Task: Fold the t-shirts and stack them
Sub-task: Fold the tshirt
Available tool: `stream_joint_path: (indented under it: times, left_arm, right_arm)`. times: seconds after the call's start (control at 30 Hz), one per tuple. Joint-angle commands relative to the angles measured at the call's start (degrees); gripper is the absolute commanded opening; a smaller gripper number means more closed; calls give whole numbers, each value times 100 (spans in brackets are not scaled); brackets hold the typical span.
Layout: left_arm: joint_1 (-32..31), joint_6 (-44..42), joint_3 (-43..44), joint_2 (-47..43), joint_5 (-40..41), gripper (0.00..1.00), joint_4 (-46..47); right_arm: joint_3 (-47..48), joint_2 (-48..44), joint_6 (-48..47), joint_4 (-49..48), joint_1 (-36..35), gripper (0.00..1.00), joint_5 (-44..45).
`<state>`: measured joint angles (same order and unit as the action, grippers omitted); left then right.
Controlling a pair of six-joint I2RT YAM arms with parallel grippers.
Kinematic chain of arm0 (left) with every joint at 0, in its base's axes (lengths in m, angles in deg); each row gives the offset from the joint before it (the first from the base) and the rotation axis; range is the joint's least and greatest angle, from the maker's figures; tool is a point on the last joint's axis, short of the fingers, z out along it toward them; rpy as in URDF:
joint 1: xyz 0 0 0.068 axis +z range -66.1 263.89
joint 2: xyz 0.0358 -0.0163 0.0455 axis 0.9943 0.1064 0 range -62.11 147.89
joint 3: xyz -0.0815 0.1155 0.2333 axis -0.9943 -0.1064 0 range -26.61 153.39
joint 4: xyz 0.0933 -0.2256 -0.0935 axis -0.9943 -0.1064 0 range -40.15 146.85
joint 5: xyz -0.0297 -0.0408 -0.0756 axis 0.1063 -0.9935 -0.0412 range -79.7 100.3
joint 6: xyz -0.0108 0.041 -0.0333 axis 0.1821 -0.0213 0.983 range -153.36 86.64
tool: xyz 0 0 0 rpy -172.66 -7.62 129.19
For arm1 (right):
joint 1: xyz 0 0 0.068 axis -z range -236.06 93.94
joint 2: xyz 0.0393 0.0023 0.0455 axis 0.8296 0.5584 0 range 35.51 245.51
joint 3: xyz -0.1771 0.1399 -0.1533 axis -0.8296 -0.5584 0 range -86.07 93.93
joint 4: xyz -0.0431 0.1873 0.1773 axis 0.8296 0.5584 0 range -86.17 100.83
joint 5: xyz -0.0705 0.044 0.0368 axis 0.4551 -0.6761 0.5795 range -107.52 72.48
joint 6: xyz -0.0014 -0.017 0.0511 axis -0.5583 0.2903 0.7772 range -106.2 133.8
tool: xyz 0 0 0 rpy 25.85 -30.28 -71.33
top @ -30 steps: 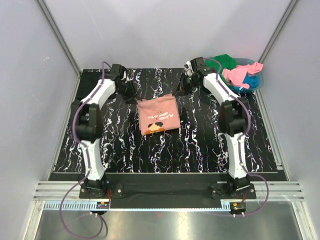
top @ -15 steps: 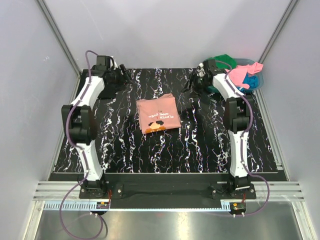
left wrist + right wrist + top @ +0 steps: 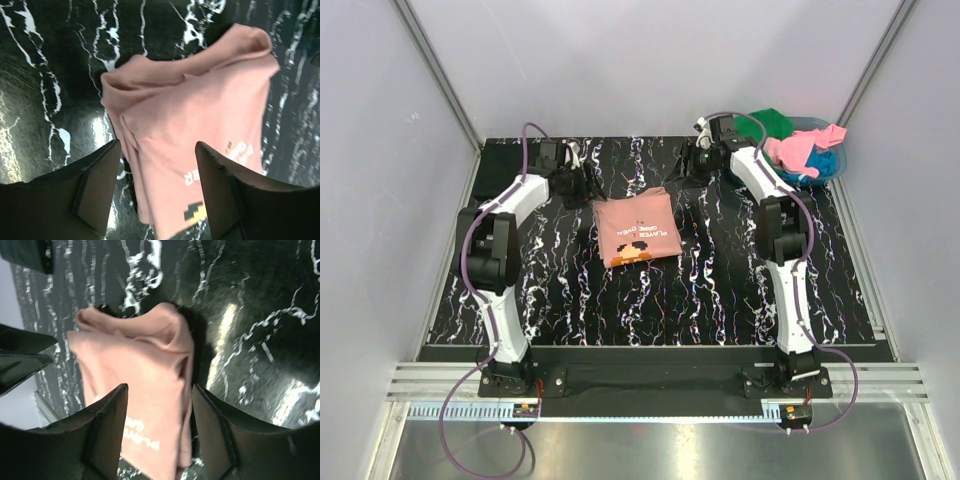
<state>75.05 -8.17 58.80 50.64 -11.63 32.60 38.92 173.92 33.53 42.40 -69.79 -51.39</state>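
A folded salmon-pink t-shirt (image 3: 635, 230) with a small print lies flat on the black marbled table (image 3: 710, 285), near the middle. It also shows in the left wrist view (image 3: 195, 115) and in the right wrist view (image 3: 140, 370). My left gripper (image 3: 582, 182) hovers open and empty just beyond the shirt's far left corner. My right gripper (image 3: 690, 168) hovers open and empty beyond its far right corner. Green (image 3: 772, 122), bright pink (image 3: 800, 148) and blue (image 3: 820, 163) t-shirts lie bunched in the teal basket (image 3: 837, 165). No black shirt is in view.
The teal basket stands at the far right corner, close behind my right arm. White enclosure walls surround the table on three sides. A dark pad (image 3: 498, 157) sits at the far left corner.
Both grippers have swung back inward towards the folded pink shirt's far corners after moving outward half a second ago. The shirt has not moved.
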Motion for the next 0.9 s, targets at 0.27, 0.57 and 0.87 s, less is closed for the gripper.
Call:
stream_joint_path:
  times: [0.27,0.57,0.87]
  left_arm:
    - [-153,64,459,608,612,61,359]
    - [-153,232,372,625,603,60,377]
    - [-153,215,302,477,584,3,482]
  right_arm:
    - [509,652,-83,-200,-208,49,100]
    - [140,468,181,-552,-322,36,-41]
    - [219,319,339,-543,-358,4,29]
